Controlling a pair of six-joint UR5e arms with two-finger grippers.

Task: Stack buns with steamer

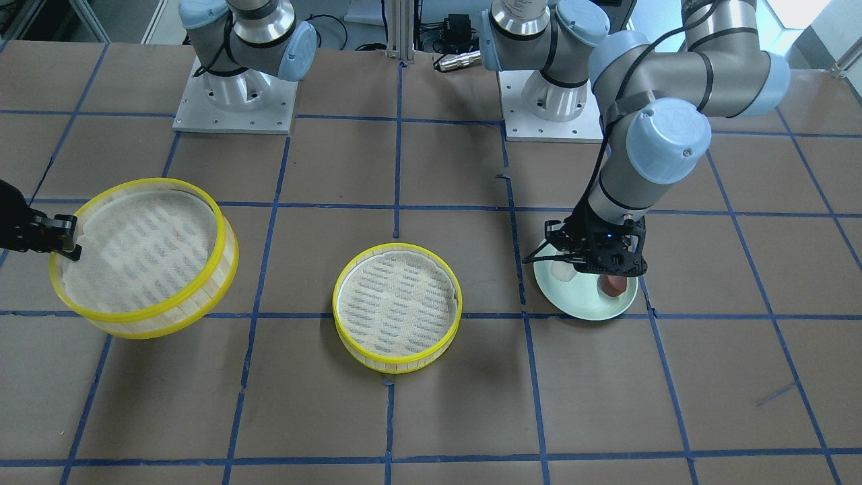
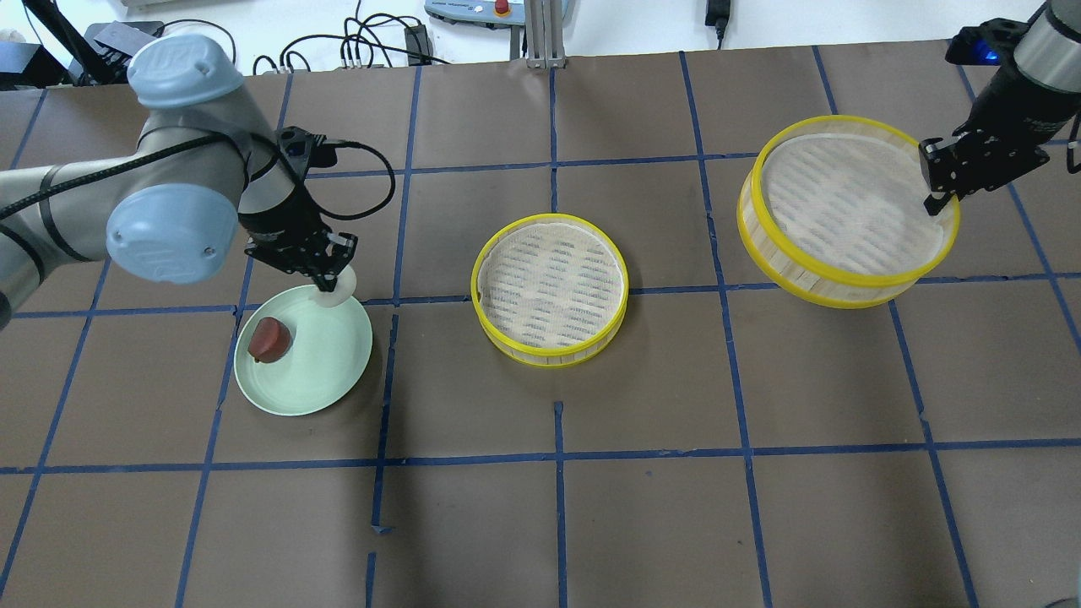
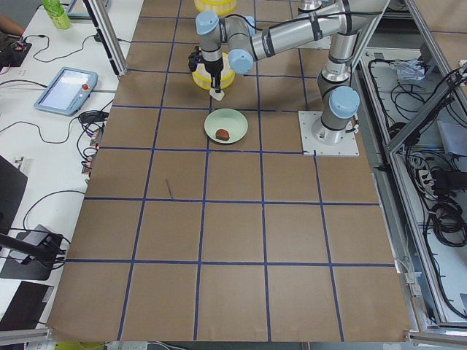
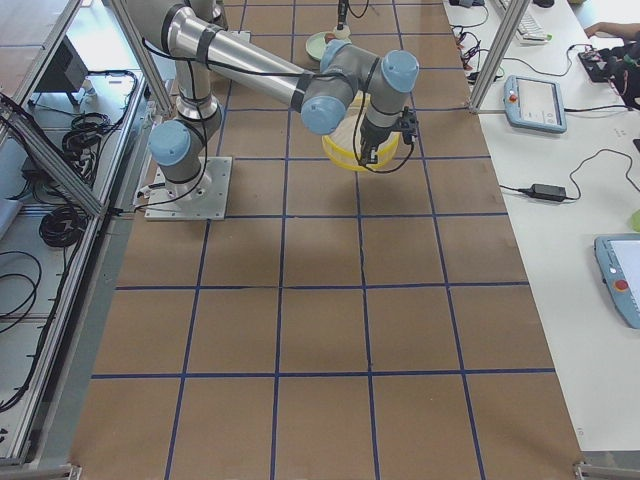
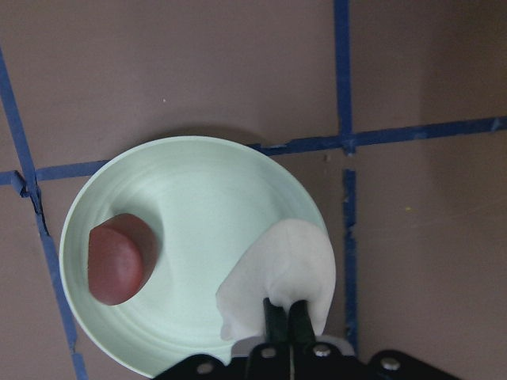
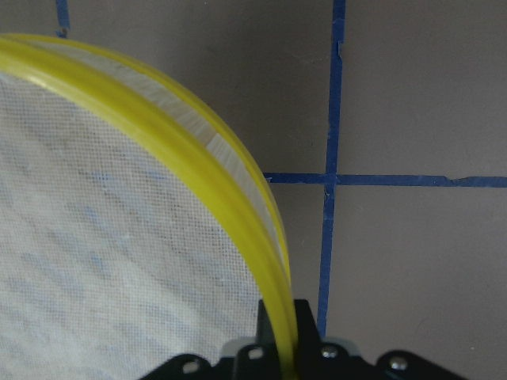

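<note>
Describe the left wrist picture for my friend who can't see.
The left gripper pinches a white bun at the right rim of a pale green plate; a reddish-brown bun lies on the plate's left side.

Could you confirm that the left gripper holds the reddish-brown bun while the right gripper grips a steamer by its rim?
No: the left wrist view shows the left gripper holding the white bun; the reddish-brown bun lies on the plate. The right gripper grips a steamer by its rim.
</note>
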